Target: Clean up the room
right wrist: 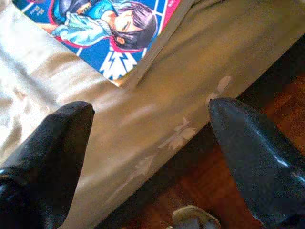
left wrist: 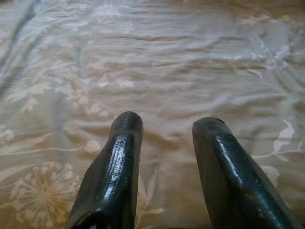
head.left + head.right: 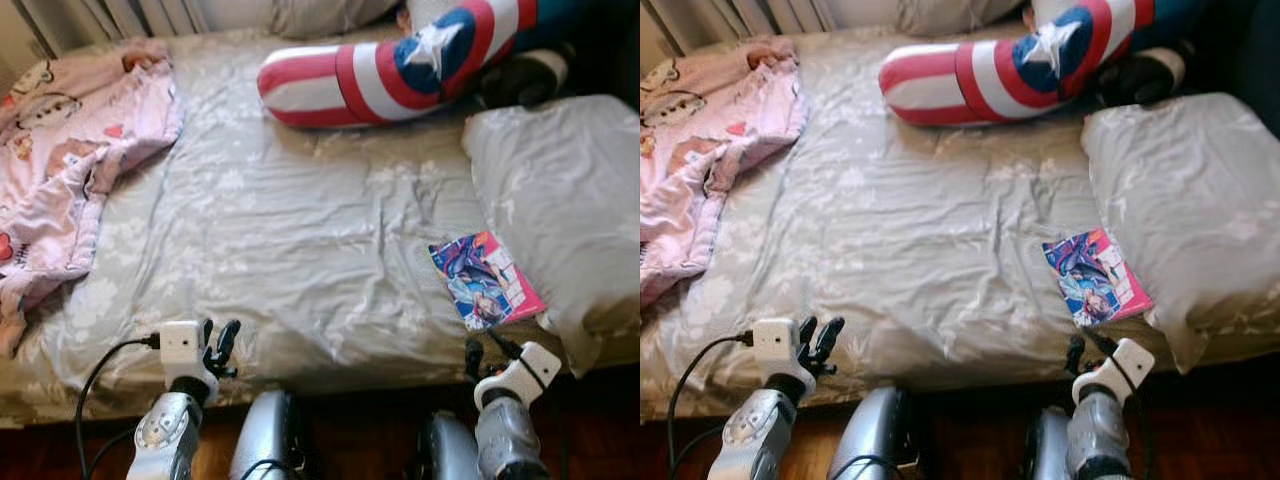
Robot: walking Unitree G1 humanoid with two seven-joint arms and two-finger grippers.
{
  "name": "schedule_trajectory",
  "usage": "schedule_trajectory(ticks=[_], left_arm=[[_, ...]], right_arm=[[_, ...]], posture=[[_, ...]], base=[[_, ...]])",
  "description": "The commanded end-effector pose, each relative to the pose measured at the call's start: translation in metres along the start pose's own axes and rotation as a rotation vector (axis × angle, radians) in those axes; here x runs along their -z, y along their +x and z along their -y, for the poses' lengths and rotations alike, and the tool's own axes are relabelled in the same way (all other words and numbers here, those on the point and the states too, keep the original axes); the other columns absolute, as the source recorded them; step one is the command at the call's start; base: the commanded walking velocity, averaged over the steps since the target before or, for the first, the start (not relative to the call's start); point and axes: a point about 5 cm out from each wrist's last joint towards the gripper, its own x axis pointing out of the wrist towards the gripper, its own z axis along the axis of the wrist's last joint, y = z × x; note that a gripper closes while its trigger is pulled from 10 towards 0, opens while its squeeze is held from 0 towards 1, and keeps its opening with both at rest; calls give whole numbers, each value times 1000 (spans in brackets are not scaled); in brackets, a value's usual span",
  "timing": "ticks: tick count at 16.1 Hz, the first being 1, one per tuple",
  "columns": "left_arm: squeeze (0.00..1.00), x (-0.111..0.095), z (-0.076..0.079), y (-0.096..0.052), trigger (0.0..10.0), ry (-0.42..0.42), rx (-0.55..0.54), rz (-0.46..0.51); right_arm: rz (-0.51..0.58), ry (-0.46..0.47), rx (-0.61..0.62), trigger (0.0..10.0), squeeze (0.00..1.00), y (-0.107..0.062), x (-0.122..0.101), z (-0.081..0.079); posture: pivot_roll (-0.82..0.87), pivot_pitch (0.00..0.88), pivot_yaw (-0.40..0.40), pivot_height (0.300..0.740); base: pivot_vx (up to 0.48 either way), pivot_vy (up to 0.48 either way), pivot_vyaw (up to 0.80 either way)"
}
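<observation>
comic book lies flat on the bed near its front edge, beside the pillow, long axis angled away to the left; right gripper, fingers wide and empty, sits just below it, far nearer than left gripper, also parted.

A bed takes up most of the scene, covered by a wrinkled grey-beige sheet printed with pale flowers and leaves, lit softly and evenly from above. Below the bed's near edge lies a dark reddish wooden floor, which also shows in the right wrist view past the hanging side of the sheet. At the far left corner behind the bed hang pale pleated curtains, while the far right corner falls into deep shadow.
</observation>
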Motion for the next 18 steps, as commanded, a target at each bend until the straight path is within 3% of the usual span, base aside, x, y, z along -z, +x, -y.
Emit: schedule_trajectory(ticks=[1,4,12,18], left_arm=[[0,1,-5,-6,10000,36,-2,-26],[0,-8,-6,-11,10000,58,7,-12],[0,-46,1,-20,10000,107,54,55],[0,-58,4,-28,10000,128,66,53]], right_arm=[[-28,28,1,10000,0,-1,5,-1],[-25,71,-41,10000,0,2,1,-9],[15,145,-22,10000,0,9,-15,-8],[38,177,-85,10000,0,14,-27,-15]], posture=[[140,255,119,612],[157,281,130,612],[211,362,162,612],[231,381,168,612]], base=[[0,0,0],[0,0,0],[0,0,0],[0,0,0]])
